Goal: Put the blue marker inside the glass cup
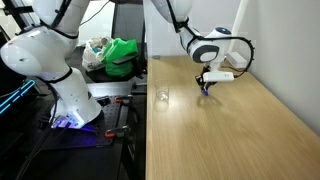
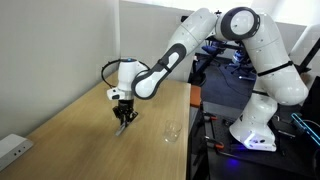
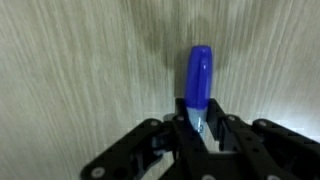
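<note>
My gripper point(image 3: 200, 128) is shut on the blue marker point(image 3: 198, 78), which sticks out from between the fingers over the wooden table. In both exterior views the gripper point(image 1: 206, 86) point(image 2: 123, 116) hangs just above the table with the marker point(image 1: 205, 89) point(image 2: 124, 122) roughly level. The glass cup point(image 1: 163, 96) point(image 2: 172, 131) stands empty on the table near its edge, a short way from the gripper. The cup is out of the wrist view.
The wooden table point(image 1: 220, 130) ends at an edge close to the cup. My white robot arm point(image 1: 50, 60) stands beside the table, with green items point(image 1: 122, 55) behind it. A white power strip point(image 2: 12, 148) lies on the table corner.
</note>
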`<state>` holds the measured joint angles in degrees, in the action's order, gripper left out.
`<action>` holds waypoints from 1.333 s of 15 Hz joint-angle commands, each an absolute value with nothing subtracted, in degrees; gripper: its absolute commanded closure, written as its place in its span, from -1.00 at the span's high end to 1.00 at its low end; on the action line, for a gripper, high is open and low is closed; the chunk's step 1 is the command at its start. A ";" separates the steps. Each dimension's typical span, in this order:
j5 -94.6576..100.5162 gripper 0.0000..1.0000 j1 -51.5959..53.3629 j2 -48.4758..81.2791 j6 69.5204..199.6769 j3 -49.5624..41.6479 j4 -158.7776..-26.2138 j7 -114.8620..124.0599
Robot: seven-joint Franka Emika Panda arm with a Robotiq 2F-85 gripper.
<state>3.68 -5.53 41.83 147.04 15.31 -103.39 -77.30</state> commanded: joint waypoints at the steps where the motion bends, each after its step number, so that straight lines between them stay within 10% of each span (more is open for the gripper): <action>1: -0.52 -0.87 -9.51 39.72 146.17 19.10 -104.82 -83.39; 20: -20.06 -0.87 -18.21 38.09 135.80 27.55 -104.82 -123.68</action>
